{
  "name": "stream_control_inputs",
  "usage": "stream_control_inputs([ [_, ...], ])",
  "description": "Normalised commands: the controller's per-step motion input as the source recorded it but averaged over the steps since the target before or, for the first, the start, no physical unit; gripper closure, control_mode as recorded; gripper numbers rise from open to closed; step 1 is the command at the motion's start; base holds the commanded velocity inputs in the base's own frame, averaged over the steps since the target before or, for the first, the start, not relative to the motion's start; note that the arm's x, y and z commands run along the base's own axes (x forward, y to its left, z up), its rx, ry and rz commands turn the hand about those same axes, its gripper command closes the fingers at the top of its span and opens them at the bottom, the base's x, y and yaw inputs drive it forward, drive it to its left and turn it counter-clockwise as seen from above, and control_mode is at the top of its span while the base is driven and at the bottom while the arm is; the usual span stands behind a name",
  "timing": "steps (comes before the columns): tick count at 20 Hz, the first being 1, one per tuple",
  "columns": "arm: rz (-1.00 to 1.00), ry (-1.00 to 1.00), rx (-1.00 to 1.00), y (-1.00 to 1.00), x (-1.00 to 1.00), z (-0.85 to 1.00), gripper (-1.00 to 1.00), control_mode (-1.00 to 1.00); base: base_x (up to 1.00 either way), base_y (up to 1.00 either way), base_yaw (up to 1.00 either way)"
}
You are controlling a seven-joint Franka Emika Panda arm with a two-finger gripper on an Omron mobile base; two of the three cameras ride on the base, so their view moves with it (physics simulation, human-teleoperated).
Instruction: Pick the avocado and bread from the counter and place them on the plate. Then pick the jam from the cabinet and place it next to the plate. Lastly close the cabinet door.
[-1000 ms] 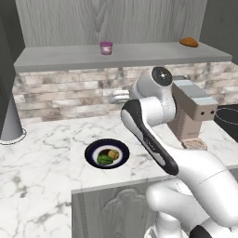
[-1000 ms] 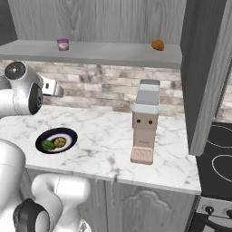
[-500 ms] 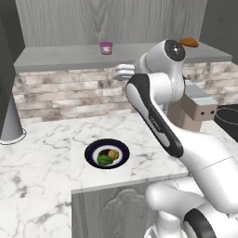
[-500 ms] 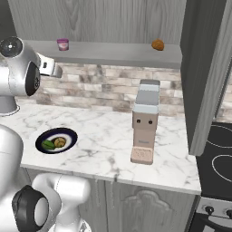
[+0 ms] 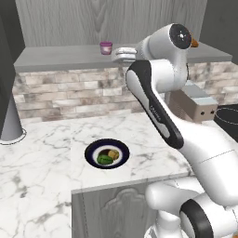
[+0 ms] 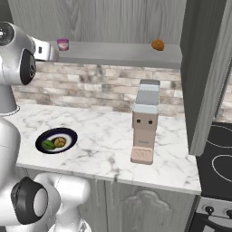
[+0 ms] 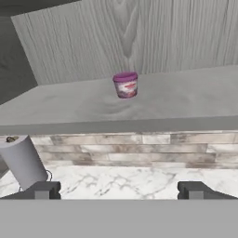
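On the tabletop near its front edge, plate [image 5: 107, 154] carrying avocado [image 5: 104, 159] and bread [image 5: 113, 154]; jam jar [image 7: 125, 85] on cabinet shelf [image 7: 83, 107] pending, jaws wide, empty.

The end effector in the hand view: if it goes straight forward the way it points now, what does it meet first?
Probably the front edge of the cabinet shelf, almost straight ahead of the open end effector. The path to it looks free; the jam stands above that line and depth is hard to judge.
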Motion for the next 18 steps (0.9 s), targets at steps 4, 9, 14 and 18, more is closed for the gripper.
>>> stream_control_inputs([
  [4, 0.02, -0.06, 0.0, -0.04, 0.17, 0.13, -1.0, -1.0, 0.0, 0.0, 0.0],
  [9, 0.0, 0.0, 0.0, -0.17, 0.32, 0.0, -1.0, -1.0, 0.0, 0.0, 0.0],
  [14, 0.0, 0.01, 0.0, -0.1, 0.42, 0.0, -1.0, -1.0, 0.0, 0.0, 0.0],
  [18, 0.0, 0.06, -0.02, 0.0, 0.44, 0.0, -1.0, -1.0, 0.0, 0.0, 0.0],
])
